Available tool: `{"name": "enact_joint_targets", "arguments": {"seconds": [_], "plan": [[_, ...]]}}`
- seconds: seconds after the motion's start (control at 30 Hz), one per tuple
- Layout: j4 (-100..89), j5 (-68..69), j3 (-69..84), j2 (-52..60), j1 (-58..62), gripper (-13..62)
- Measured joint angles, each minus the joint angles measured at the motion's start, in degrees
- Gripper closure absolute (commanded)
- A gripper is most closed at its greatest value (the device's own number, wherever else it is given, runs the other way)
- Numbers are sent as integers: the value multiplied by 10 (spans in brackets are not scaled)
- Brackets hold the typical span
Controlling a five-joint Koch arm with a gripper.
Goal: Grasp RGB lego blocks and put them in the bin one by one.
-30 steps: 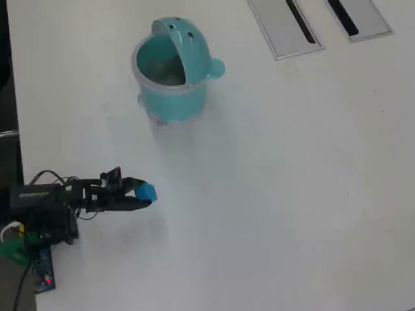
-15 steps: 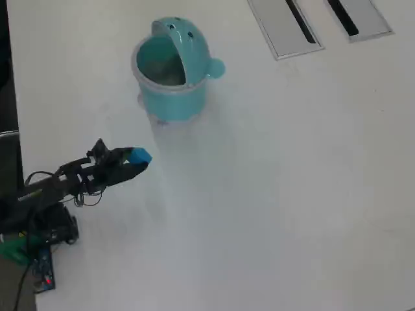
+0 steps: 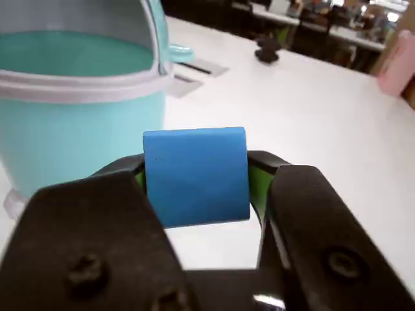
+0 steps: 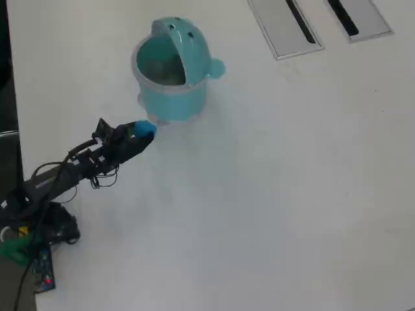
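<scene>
A blue lego block [image 3: 194,175] fills the middle of the wrist view, pinched between my gripper's [image 3: 196,178] two black fingers with green pads. Seen from overhead, the gripper [image 4: 142,131] holds the blue block [image 4: 145,128] just below and left of the teal bin [image 4: 174,97]. The bin [image 3: 78,123] stands close ahead at the upper left of the wrist view. Its domed lid [image 4: 187,37] is tipped back, so the mouth is uncovered. No red or yellow-green block shows in either view.
Two flat grey panels [image 4: 285,26] with dark slots lie at the table's far right in the overhead view. The arm's base and cables [image 4: 32,227] sit at the left edge. Beyond the white table [image 4: 292,194], the wrist view shows desks and a pink object [image 3: 397,61].
The gripper has carried the blue block up the overhead view, from the lower left towards the bin, and now hangs right beside the bin's wall.
</scene>
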Motion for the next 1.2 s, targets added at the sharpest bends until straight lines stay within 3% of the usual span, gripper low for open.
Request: {"name": "enact_joint_targets", "arguments": {"seconds": [0.53, 1.2], "plan": [[-24, -8, -202, -204, -79, 378], [-25, -63, -606, -497, -188, 377]]}}
